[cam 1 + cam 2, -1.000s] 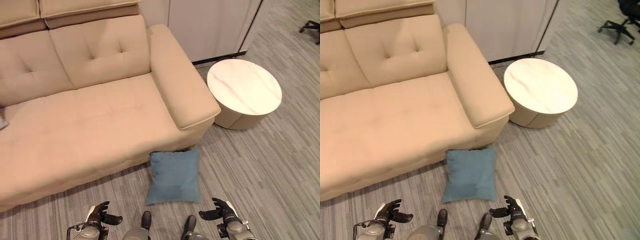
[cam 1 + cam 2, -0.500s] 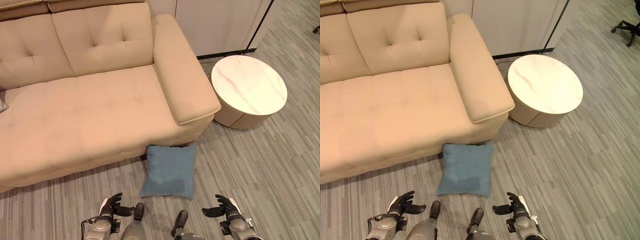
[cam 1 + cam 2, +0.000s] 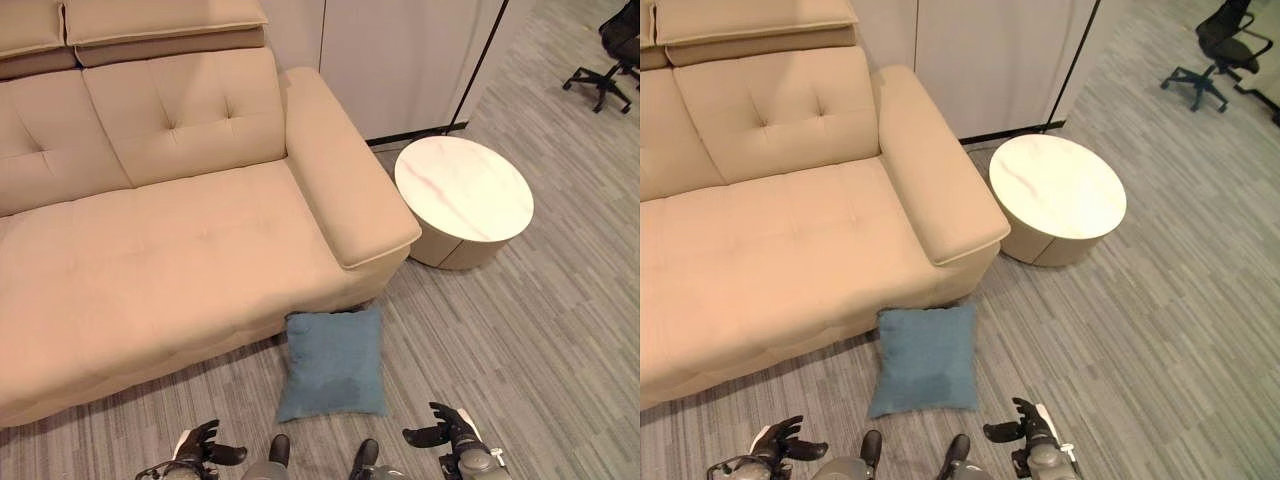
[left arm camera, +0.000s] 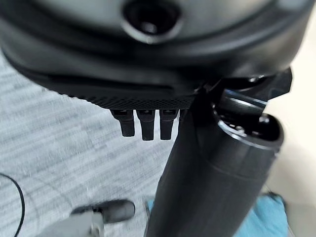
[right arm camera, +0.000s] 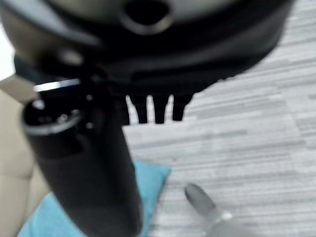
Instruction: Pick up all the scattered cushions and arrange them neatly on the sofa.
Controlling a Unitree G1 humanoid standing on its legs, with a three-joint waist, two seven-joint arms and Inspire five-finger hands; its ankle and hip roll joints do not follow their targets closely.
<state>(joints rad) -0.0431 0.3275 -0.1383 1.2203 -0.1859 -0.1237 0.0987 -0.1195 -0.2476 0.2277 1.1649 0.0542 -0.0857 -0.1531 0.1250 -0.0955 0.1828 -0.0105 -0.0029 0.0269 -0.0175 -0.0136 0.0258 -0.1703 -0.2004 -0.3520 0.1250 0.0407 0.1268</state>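
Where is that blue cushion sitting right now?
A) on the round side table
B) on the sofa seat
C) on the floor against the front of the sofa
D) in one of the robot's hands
C: the blue cushion lies flat on the carpeted floor, its far edge against the sofa front, ahead of both empty hands.

No text, label, number or sign can be read anywhere in these views.

Office lounge or waiting corner, beige tufted sofa (image 3: 180,240) with headrests, round low side table (image 3: 463,200) with pale marble-look top, grey striped carpet floor (image 3: 540,330), plain white wall panels (image 3: 400,50), black wheeled office chair (image 3: 610,50) in the far corner
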